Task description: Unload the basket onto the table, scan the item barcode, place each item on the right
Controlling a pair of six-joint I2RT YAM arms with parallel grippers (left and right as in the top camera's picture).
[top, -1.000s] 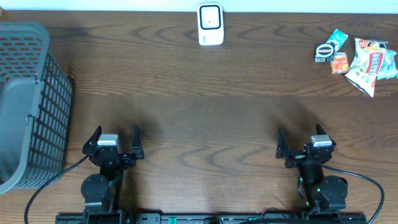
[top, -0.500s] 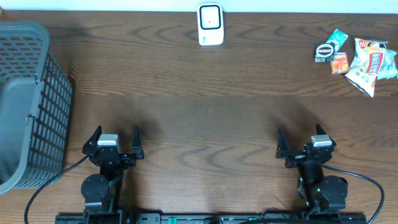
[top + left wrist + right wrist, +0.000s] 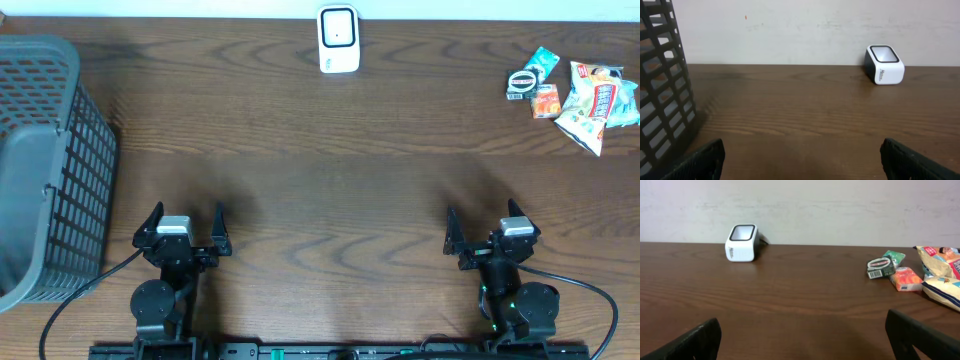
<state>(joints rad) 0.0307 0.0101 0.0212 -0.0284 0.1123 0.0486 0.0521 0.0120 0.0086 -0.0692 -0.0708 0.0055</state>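
The left gripper (image 3: 188, 218) and right gripper (image 3: 481, 216) hold their jaws released. The left wrist and overhead views show the basket (image 3: 662, 100). The right wrist and overhead views show the snacks (image 3: 939, 275).

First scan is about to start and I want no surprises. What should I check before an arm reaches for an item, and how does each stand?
1. Left gripper open, empty: ok.
2. Right gripper open, empty: ok.
3. Scanner at the far edge, nothing before it: ok.
4. Snack packs on the right arm's side: ok.
5. Barcode showing on small dark pack: ok.
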